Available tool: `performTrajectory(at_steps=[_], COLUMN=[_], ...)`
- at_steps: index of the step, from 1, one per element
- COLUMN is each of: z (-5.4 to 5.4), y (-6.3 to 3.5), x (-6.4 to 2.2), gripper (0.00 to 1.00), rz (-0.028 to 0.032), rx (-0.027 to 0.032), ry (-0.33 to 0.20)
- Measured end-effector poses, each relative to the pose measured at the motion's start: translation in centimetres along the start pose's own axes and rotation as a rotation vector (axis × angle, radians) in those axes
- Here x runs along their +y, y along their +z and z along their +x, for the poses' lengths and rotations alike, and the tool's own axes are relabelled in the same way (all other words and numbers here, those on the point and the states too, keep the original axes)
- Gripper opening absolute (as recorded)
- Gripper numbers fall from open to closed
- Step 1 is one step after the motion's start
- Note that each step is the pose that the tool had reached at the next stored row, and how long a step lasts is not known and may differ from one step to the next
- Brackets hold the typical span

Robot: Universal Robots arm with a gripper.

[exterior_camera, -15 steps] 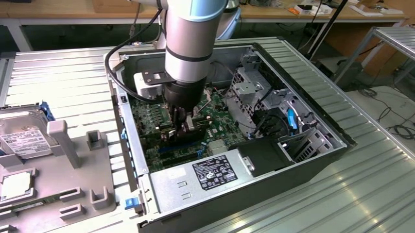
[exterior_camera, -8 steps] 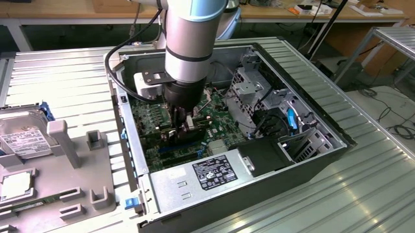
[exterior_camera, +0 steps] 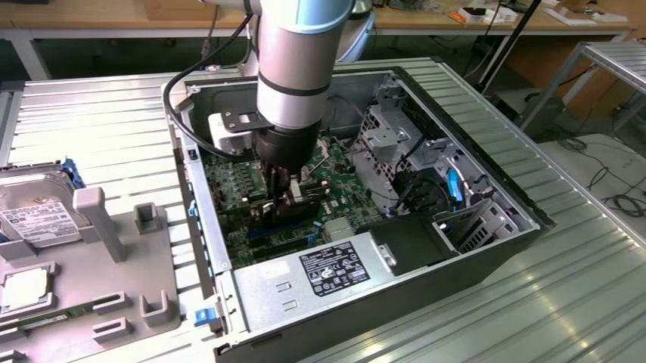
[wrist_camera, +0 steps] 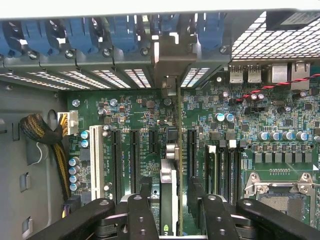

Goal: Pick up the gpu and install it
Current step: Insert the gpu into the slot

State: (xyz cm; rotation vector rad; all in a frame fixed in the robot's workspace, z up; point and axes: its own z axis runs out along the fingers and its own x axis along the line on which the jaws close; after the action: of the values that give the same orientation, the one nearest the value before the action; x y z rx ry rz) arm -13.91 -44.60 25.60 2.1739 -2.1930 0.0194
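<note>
Gpu (wrist_camera: pixel 168 205) stands edge-on in a motherboard (wrist_camera: pixel 125 112) expansion slot, deep inside the computer case (exterior_camera: pixel 525 215), apparently seated. Gripper (wrist_camera: pixel 170 184) straddles it with fingers spread clear on both sides, holding nothing. The slot likely carries the card.

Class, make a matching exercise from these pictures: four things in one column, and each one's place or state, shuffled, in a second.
1 gpu
2 end effector
3 hard drive
4 power supply

A on the grey holder, outside the case
B open, straddling the gpu
C on edge in a motherboard slot
D inside the case, label up

Pairs: 1-C, 2-B, 3-A, 4-D.
</note>
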Motion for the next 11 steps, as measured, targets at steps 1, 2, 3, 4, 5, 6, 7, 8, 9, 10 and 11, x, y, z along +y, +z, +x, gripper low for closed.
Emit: performTrajectory(at_steps=[1, 2, 3, 4, 5, 6, 7, 8, 9, 10, 11], z=[0.0, 0.0, 0.0, 0.0, 0.0, 0.0, 0.0, 0.0, 0.0, 0.02, 0.04], y=[0.0, 0.0, 0.0, 0.0, 0.0, 0.0, 0.0, 0.0, -0.02, -0.37, -0.95], x=[0.0, 0.0, 0.0, 0.0, 0.0, 0.0, 0.0, 0.0, 0.0, 0.01, 0.03], gripper=[0.42, 0.42, 0.42, 0.42, 0.42, 0.42, 0.42, 0.42, 0.42, 0.42, 0.42], rz=[0.0, 0.0, 0.0, 0.0, 0.0, 0.0001, 0.0, 0.0, 0.0, -0.0003, 0.0], rx=[0.0, 0.0, 0.0, 0.0, 0.0, 0.0, 0.0, 0.0, 0.0001, 0.0004, 0.0], ry=[0.0, 0.0, 0.0, 0.0, 0.0, 0.0, 0.0, 0.0, 0.0, 0.0, 0.0])
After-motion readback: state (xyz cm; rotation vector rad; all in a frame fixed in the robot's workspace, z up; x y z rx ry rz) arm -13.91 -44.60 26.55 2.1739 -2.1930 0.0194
